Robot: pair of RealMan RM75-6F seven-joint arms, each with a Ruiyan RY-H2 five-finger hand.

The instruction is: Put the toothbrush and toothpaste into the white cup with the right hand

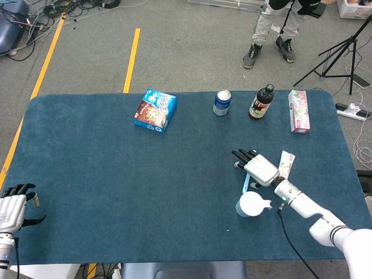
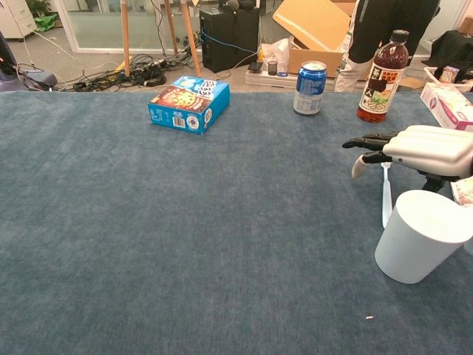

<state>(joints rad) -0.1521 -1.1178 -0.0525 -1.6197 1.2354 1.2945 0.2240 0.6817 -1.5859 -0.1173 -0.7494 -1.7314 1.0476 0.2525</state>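
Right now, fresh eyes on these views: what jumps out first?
The right robot hand, fingers spread flat, hovers low over the pale toothbrush lying on the blue table, beside the white cup at the near right. Along the far edge stand a blue box, a can, a dark bottle and a pink carton. The left robot hand rests idle at the near-left corner.

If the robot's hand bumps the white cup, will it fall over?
Probably, quite easily. The white cup looks empty and thin-walled, so likely light. In the chest view it seems narrower at the bottom than at the rim, and a little tilted, so a nudge from the right hand could tip it, and it might roll on the table.
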